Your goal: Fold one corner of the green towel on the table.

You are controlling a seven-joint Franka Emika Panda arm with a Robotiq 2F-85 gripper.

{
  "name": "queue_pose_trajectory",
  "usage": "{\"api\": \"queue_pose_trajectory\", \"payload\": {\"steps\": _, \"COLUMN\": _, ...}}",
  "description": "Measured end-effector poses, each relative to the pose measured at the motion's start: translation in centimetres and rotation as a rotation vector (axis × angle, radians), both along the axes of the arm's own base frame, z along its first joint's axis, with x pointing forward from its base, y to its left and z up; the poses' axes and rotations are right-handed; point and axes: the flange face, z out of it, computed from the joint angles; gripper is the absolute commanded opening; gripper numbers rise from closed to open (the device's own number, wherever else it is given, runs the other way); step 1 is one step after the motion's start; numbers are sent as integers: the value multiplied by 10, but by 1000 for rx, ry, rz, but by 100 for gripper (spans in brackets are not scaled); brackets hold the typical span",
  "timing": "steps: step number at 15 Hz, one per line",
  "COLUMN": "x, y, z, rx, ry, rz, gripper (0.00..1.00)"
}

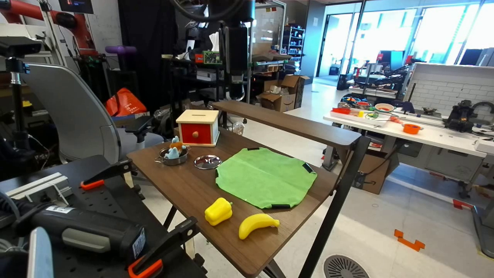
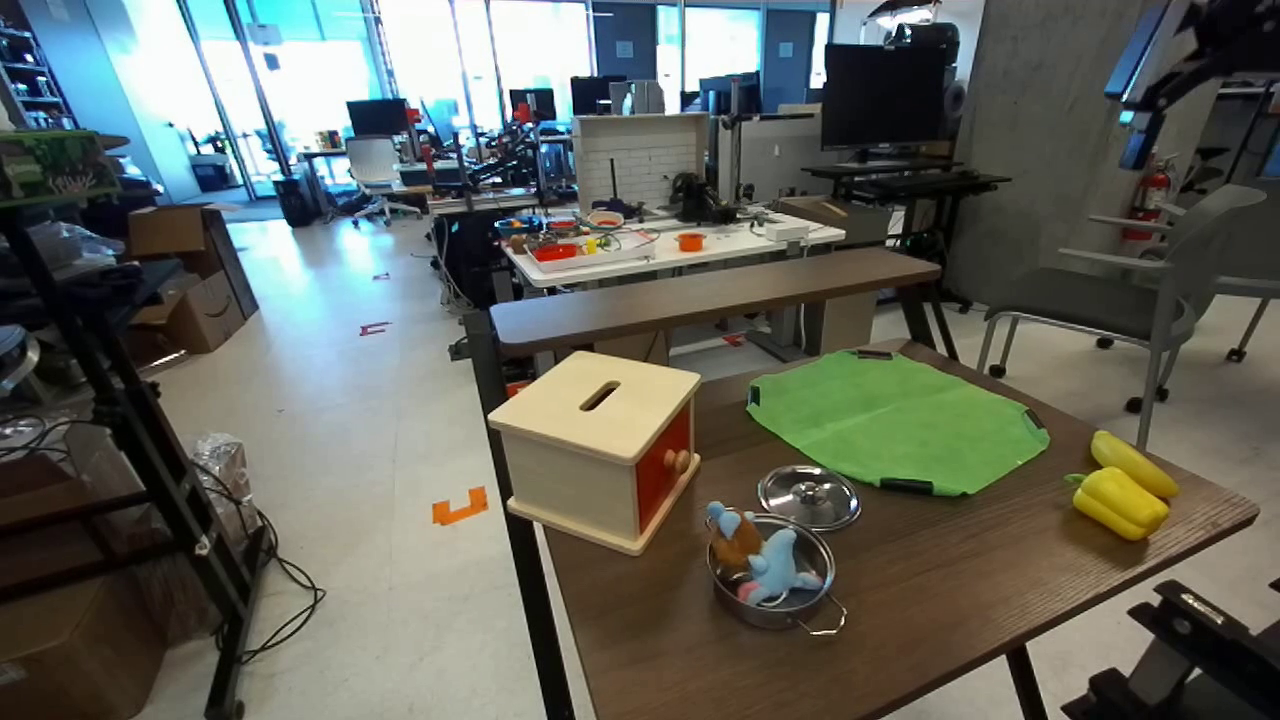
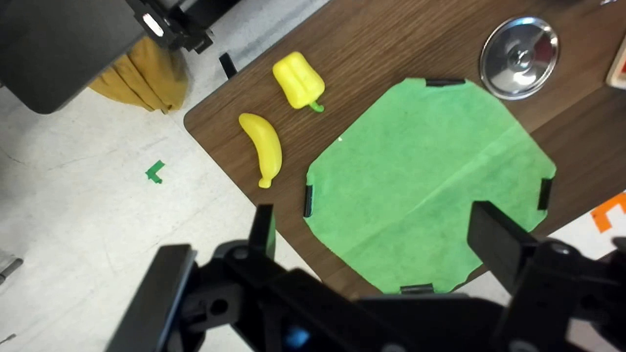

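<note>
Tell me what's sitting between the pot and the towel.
A metal lid lies between the pot and the towel; both exterior views show it.

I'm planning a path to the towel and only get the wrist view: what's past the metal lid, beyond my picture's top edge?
Observer: A metal pot with what look like blue and brown toys in it.
Operator: And the wooden piece at my right edge?
Observer: That belongs to a wooden box with a slot in its top.
Operator: Anything else raised nearby?
Observer: Yes, a brown shelf stands raised along one side of the table.
</note>
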Motion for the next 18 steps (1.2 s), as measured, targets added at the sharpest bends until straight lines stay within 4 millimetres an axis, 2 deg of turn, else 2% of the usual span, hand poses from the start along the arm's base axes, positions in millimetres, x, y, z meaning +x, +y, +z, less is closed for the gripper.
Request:
{"api": "queue_pose_trajectory", "payload": {"steps": 5, "x": 40, "y": -36, "z": -67, "rx": -17, "ry": -11, "rz": -98, "gripper": 100}}
{"api": "queue_pose_trajectory", "payload": {"steps": 11, "x": 74, "y": -63, "z": -143, "rx": -11, "ry": 50, "rz": -171, "gripper": 100}}
{"api": "queue_pose_trajectory", "payload": {"steps": 14, "x": 85, "y": -71, "z": -174, "rx": -5, "ry": 73, "rz": -201, "gripper": 100}}
{"api": "queue_pose_trajectory", "payload": {"steps": 18, "x": 96, "y": -78, "z": -205, "rx": 5, "ry": 96, "rz": -233, "gripper": 100}}
